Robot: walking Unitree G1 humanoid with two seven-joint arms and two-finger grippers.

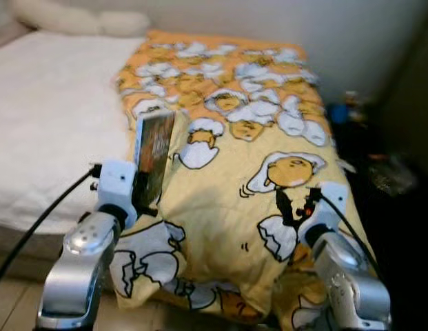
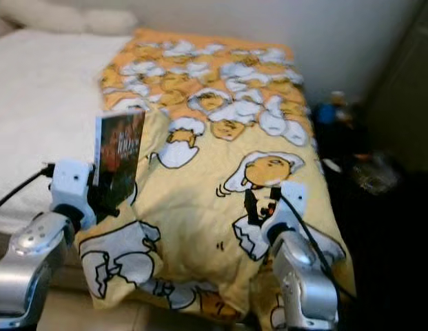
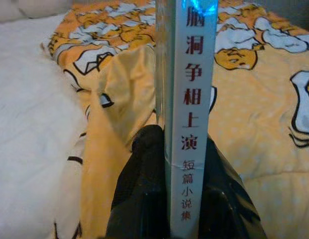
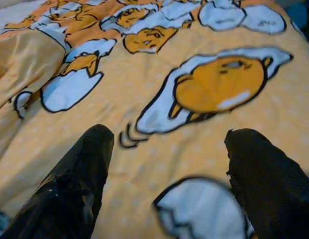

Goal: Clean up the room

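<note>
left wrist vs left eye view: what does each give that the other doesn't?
Left wrist view alone: the book's spine close up, pale with red printed characters running down it, with a black finger pressed against each side.

Left eye view alone: the book's dark cover, held upright over the blanket's left edge; the right claw open over the blanket; pillows at the head of the bed; dim clutter on the right.

Both: the left claw shut on the book, the yellow egg-print blanket, and the white bedding beside it.
</note>
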